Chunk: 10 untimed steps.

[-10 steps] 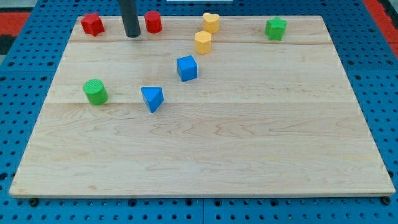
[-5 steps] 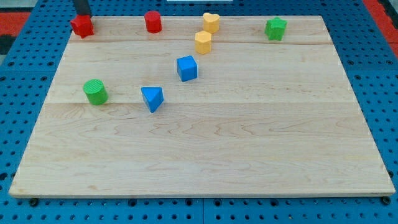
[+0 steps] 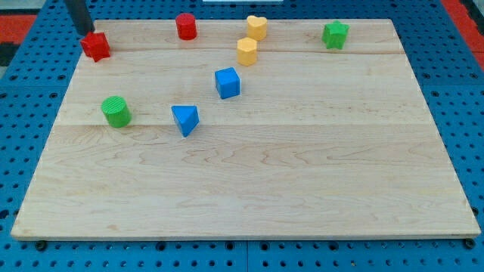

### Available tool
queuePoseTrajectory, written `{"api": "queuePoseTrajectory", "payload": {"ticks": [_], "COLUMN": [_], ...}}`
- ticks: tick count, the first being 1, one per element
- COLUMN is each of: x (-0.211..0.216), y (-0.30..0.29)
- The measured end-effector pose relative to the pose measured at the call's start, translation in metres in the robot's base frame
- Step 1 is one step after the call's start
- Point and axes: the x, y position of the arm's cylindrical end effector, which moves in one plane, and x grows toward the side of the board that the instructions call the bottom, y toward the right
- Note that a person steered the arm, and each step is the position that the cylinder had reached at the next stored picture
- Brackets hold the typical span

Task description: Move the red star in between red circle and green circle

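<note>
The red star (image 3: 95, 46) lies at the board's top left edge. My tip (image 3: 85, 32) touches its upper left side, with the rod rising out of the view's top. The red circle (image 3: 186, 26) stands near the top edge, to the right of the star. The green circle (image 3: 116, 112) stands at the left, below the star.
A blue triangle (image 3: 185, 119) and a blue cube (image 3: 227, 82) lie mid-board. A yellow heart (image 3: 256, 28) and a yellow hexagon (image 3: 246, 51) sit at the top middle. A green star (image 3: 335, 34) is at the top right. The wooden board (image 3: 302, 174) lies on a blue pegboard.
My tip moved left from beside the red circle to behind the red star. The star has slid left and down toward the board's left edge.
</note>
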Motion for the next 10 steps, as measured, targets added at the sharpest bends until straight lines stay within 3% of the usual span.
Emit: {"api": "queuePoseTrajectory", "payload": {"ticks": [3, 4, 5, 6, 7, 8, 10], "x": [0.104, 0.111, 0.09, 0.066, 0.07, 0.079, 0.072], "y": [0.054, 0.06, 0.026, 0.04, 0.099, 0.104, 0.041]}}
